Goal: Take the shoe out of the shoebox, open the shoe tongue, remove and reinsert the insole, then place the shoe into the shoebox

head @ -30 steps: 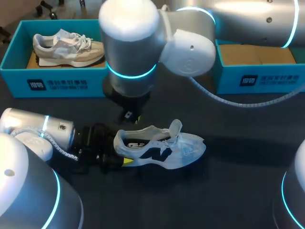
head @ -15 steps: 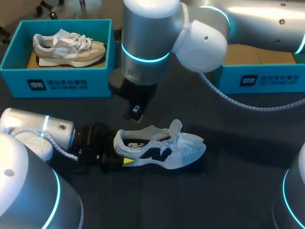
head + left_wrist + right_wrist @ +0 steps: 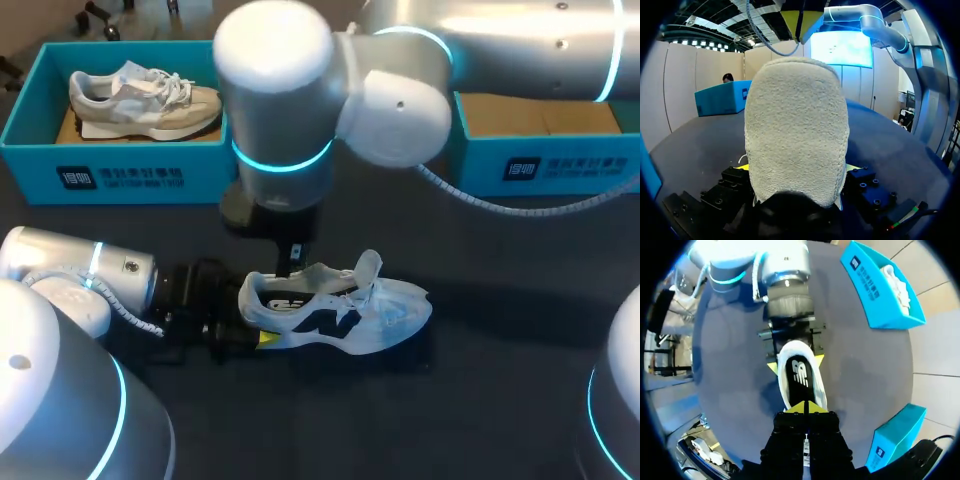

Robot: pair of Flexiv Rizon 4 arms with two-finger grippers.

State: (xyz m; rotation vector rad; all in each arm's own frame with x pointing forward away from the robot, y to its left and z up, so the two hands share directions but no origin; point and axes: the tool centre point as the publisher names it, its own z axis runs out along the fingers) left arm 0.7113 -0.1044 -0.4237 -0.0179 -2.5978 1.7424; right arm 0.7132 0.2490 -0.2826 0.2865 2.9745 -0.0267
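One shoe [image 3: 340,310] lies on its sole on the dark counter [image 3: 500,390], out of the shoebox [image 3: 545,165] at the far right, with its toe pointing to my right. The left gripper [image 3: 256,322] is clamped on the heel from both sides, lying low along the counter. The right gripper [image 3: 805,408] hangs point-down over the mouth of the shoe, its yellow tips pressed together with nothing visible between them.

I judge the shoe to be light, with a soft upper that would buckle under a squeeze. The heel is likely its stiffest part, so the left hold looks sound. The insole [image 3: 801,374] is probably thin, floppy foam held in by friction. It is best pinched at its exposed heel-end edge and peeled upward, since it will bend and drag on the way out.

The head view shows the shoe side-on with its tongue [image 3: 368,268] lifted (and the other box [image 3: 120,175], far left, holding a second shoe [image 3: 145,95]), but the shoe's collar hides the ends of the right gripper's tips. The right wrist view looks straight down into the shoe, showing the insole seated and the left gripper's tips on either side of the heel. The left wrist view is filled by the fuzzy back of the heel, with the right gripper's tips above it and no insole in sight
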